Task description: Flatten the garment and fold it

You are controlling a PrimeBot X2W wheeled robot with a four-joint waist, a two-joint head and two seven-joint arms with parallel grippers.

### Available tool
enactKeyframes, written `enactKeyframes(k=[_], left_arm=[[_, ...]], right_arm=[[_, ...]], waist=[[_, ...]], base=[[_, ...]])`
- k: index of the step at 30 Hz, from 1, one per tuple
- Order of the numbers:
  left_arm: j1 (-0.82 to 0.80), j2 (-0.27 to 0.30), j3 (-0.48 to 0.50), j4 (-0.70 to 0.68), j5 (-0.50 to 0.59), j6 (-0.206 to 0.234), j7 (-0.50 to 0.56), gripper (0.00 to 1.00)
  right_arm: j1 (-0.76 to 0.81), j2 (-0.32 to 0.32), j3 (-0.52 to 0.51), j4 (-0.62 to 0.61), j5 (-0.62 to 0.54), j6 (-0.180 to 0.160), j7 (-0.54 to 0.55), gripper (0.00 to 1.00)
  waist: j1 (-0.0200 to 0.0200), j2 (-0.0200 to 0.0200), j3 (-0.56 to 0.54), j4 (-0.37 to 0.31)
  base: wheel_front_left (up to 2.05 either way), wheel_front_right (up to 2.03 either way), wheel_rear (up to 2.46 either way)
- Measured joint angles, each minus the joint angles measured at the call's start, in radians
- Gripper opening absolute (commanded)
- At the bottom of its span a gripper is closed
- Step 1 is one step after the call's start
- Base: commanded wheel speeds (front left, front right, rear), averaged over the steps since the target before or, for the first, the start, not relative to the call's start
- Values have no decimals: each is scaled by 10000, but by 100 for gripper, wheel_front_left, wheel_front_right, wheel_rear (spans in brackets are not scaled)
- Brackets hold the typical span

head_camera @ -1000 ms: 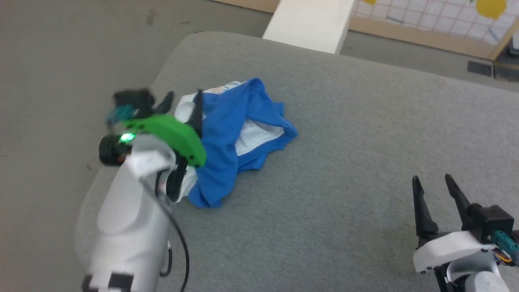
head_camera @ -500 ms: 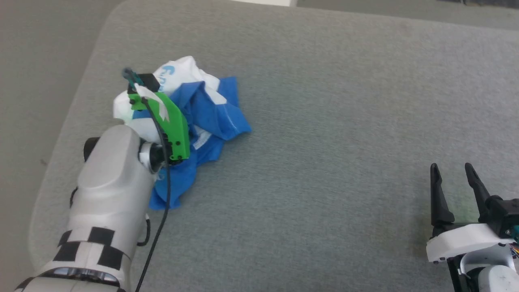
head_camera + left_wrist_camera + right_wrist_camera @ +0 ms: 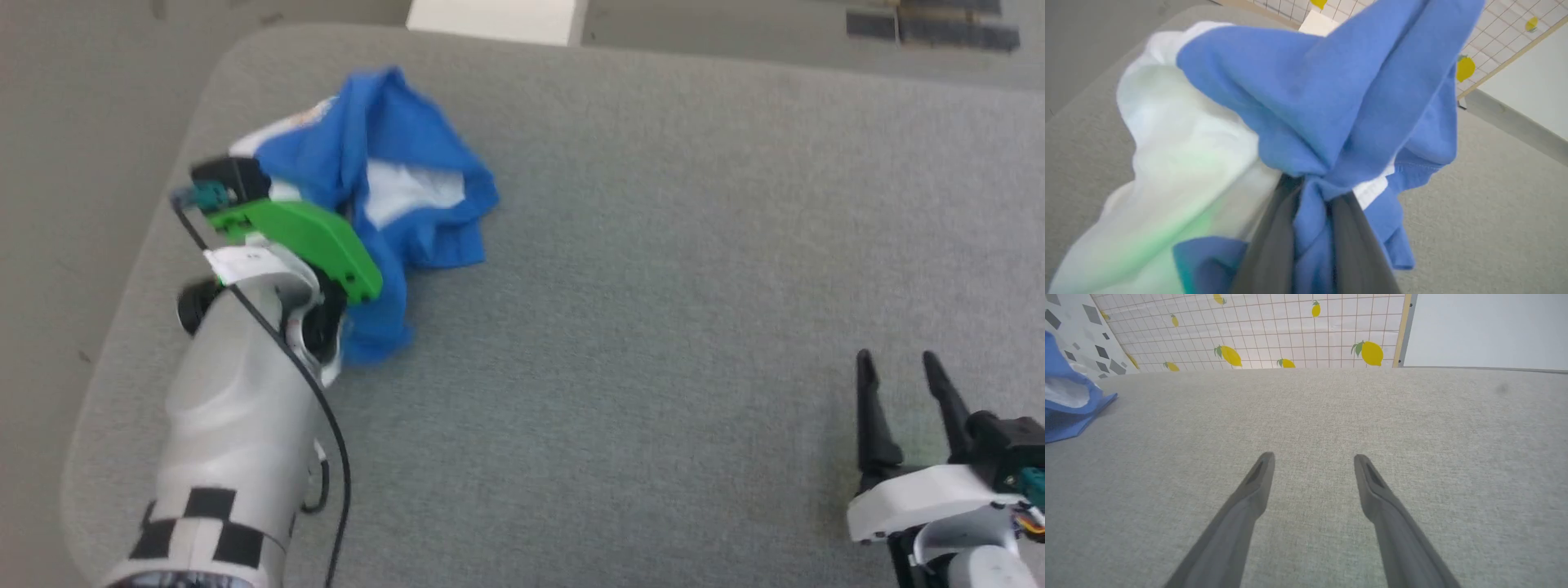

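Observation:
The garment is a crumpled heap of bright blue and white cloth near the far left corner of the grey padded table. My left arm reaches into it, the green wrist piece covering the fingers in the head view. In the left wrist view my left gripper is shut on a bunched blue fold of the garment, which rises above the fingers. My right gripper stands open at the lower right, far from the cloth; the right wrist view shows its gripper over bare table, with the garment's edge at far left.
A white box stands beyond the table's far edge. The table's rounded left edge runs close beside my left arm, floor beyond it. A lemon-patterned grid panel stands behind the table.
The head camera has shifted between frames. The garment's shape has changed: blue cloth now stands up higher over the white part, held by my left gripper. The right gripper has stayed open.

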Motion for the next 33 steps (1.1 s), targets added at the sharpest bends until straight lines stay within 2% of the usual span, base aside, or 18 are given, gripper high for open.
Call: enactKeyframes(k=[3, 7, 13, 17, 20, 25, 28, 33], left_arm=[[-425, 186, -224, -499, 205, -278, -665, 0], [-1411, 439, -560, -1241, 499, -575, -940, 0], [-2594, 556, -1126, -2387, 472, -807, -811, 0], [-2889, 364, -1647, -3108, 69, -851, -397, 0], [-2944, 132, -2320, -3595, -182, -855, -44, 0], [-2847, -284, -4107, -4065, -796, -865, 366, 0], [-2315, -399, -5158, -3885, -970, -895, 499, 0], [-946, -424, -6636, -2801, -1317, -905, 794, 0]], right_arm=[[6, 8, 134, 278, 163, 0, -134, 100], [17, 8, 299, 663, 399, 0, -278, 100], [158, 12, 284, 1185, 644, 0, -460, 100], [234, 10, 173, 1360, 702, 0, -495, 100], [239, 13, -17, 1377, 698, 0, -504, 100], [262, 6, -466, 1361, 677, 0, -571, 100], [329, 2, -619, 1348, 627, 0, -571, 100], [378, 6, -780, 1264, 604, 0, -571, 100]], waist=[[0, 0, -407, 153], [0, 0, -968, 302], [-1, 0, -1747, 230], [-1, 0, -2080, -149], [-1, 0, -2222, -530], [-1, 1, -2238, -1291], [-1, 1, -2184, -1754], [-1, 1, -2006, -2535]], base=[[0, 0, 0], [0, 0, 0], [0, 0, 0], [0, 0, 0], [0, 0, 0], [0, 0, 0], [0, 0, 0], [0, 0, 0]])
